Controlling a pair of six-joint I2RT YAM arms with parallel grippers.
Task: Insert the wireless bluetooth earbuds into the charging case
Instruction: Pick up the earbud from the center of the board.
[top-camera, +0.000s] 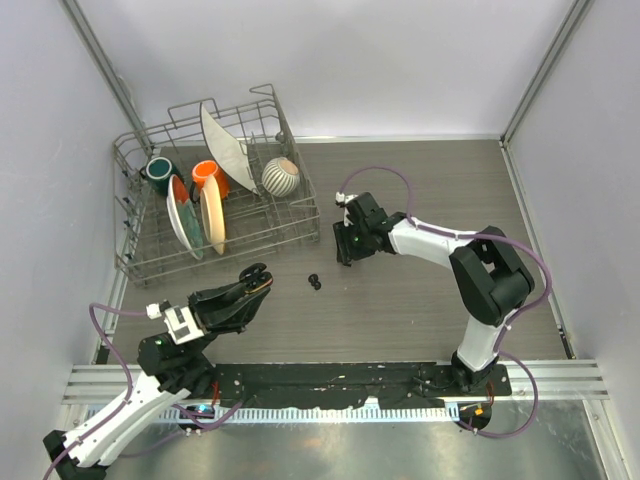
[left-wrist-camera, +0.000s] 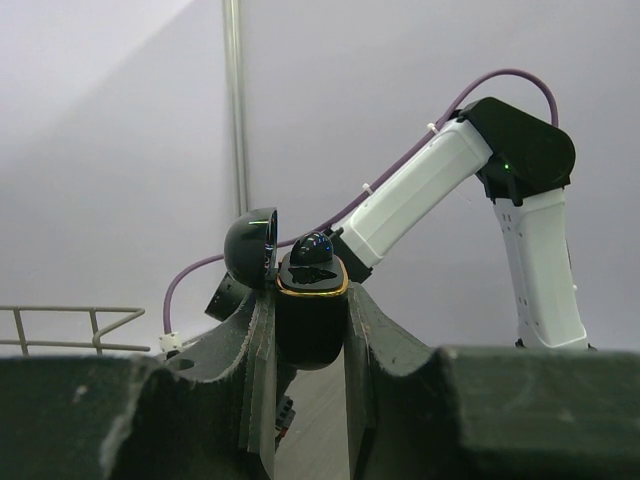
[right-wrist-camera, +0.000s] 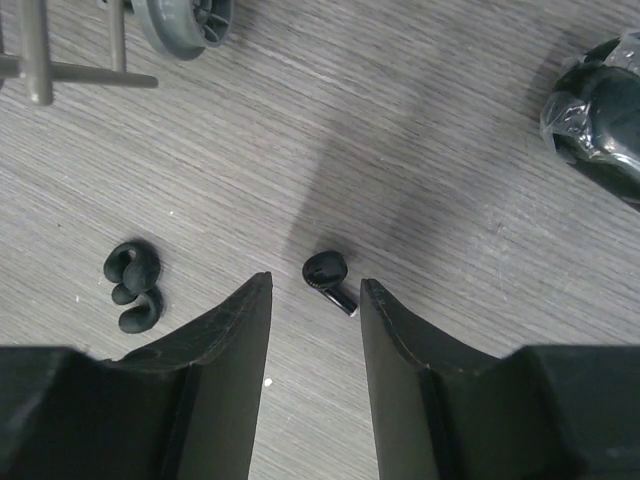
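My left gripper (top-camera: 255, 277) is shut on the black charging case (left-wrist-camera: 310, 325) and holds it upright above the table. The case has a gold rim and its lid (left-wrist-camera: 250, 245) stands open. One glossy black earbud (left-wrist-camera: 312, 248) sits in the case's top. My right gripper (top-camera: 347, 252) is open and low over the table. In the right wrist view a second black earbud (right-wrist-camera: 328, 276) with a short stem lies on the table between the open fingertips (right-wrist-camera: 258, 290), touching neither. That earbud is hidden under the gripper in the top view.
A small curled black piece (right-wrist-camera: 134, 286) lies on the table left of my right gripper and also shows in the top view (top-camera: 316, 282). A wire dish rack (top-camera: 215, 205) with plates and cups stands at the back left. A glossy wrapped black object (right-wrist-camera: 600, 115) sits at the upper right edge of the right wrist view.
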